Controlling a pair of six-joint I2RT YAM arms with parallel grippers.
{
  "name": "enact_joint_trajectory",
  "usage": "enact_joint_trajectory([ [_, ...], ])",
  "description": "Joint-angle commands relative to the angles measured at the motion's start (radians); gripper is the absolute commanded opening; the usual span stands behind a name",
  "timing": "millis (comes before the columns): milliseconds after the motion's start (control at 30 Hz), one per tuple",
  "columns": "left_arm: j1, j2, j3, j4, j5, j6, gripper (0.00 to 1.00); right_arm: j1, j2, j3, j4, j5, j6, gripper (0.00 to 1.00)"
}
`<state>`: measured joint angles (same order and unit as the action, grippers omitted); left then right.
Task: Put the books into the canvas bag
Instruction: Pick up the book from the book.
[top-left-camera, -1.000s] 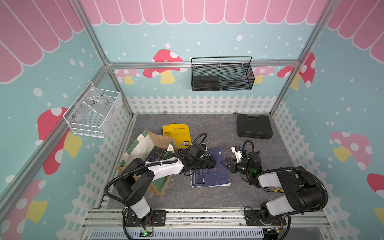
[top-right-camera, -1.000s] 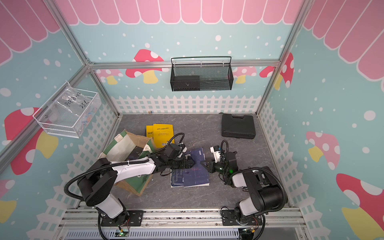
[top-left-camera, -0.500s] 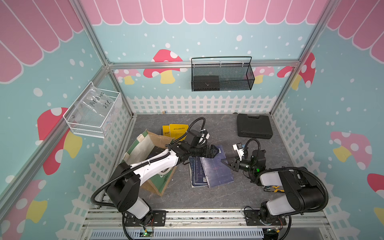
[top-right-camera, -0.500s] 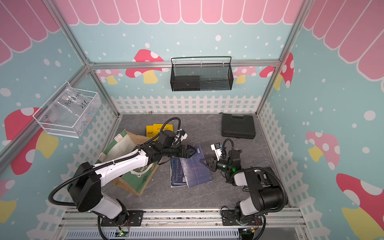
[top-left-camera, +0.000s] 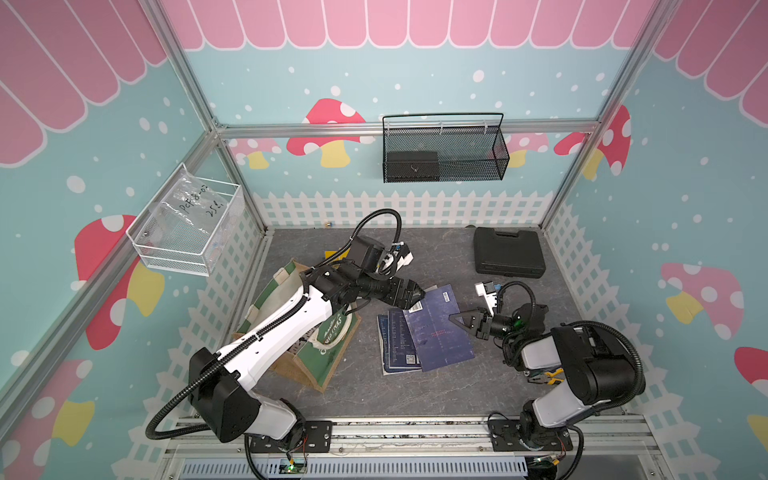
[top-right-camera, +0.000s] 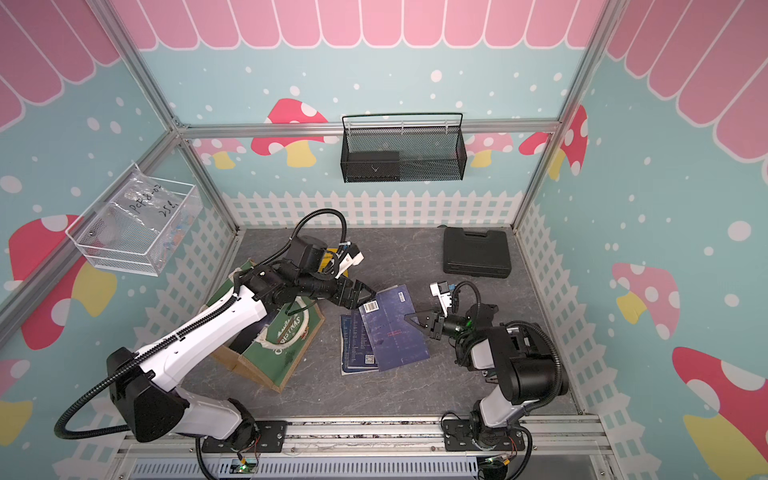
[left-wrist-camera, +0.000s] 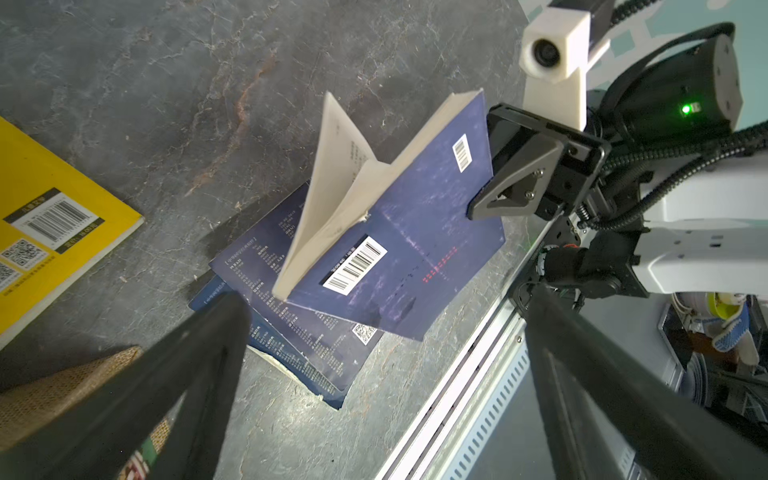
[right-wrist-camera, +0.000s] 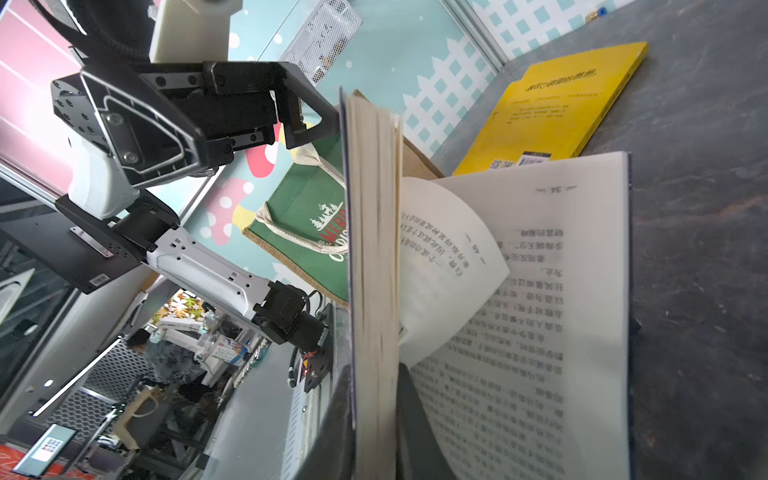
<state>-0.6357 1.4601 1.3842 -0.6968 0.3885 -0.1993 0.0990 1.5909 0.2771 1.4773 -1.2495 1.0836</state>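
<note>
- At the table's (top-left-camera: 415, 399) middle, the right gripper (top-left-camera: 456, 320) pinches a navy book (top-left-camera: 436, 332) by one edge. The book is tilted up off the navy stack (top-left-camera: 392, 345), its pages fanning loose.
- Just beside the book's far corner hovers the left gripper (top-left-camera: 417, 296), jaws spread wide; contact unclear.
- Likely step: handover. Next, the left should close on the whole page block.
- Toward the left edge lies the canvas bag (top-left-camera: 328, 353), under the left arm (top-left-camera: 282, 328).
- A yellow book (left-wrist-camera: 50, 224) lies behind and a black case (top-left-camera: 508, 251) sits in the back right corner; the front stays open.
</note>
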Motion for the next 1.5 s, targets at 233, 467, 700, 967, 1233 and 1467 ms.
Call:
enact_joint_trajectory([
  [233, 0.005, 0.086, 0.066, -0.193, 0.073, 0.133, 0.96, 0.005, -0.063, 0.025, 0.389, -0.052, 0.116, 0.00],
  [467, 0.007, 0.136, 0.109, -0.216, 0.164, 0.156, 0.96, 0.024, -0.123, 0.023, 0.390, -0.061, 0.128, 0.00],
  [700, 0.006, 0.165, 0.183, -0.264, 0.364, 0.194, 0.78, 0.052, -0.137, 0.044, 0.390, -0.071, 0.147, 0.00],
  [967, -0.016, 0.243, 0.292, -0.438, 0.411, 0.279, 0.60, 0.084, -0.156, 0.080, 0.388, -0.088, 0.173, 0.00],
  [1233, -0.036, 0.278, 0.357, -0.488, 0.381, 0.296, 0.47, 0.102, -0.161, 0.102, 0.388, -0.102, 0.189, 0.00],
  [1467, -0.042, 0.273, 0.441, -0.521, 0.334, 0.293, 0.02, 0.102, -0.105, 0.106, 0.385, -0.084, 0.191, 0.19],
])
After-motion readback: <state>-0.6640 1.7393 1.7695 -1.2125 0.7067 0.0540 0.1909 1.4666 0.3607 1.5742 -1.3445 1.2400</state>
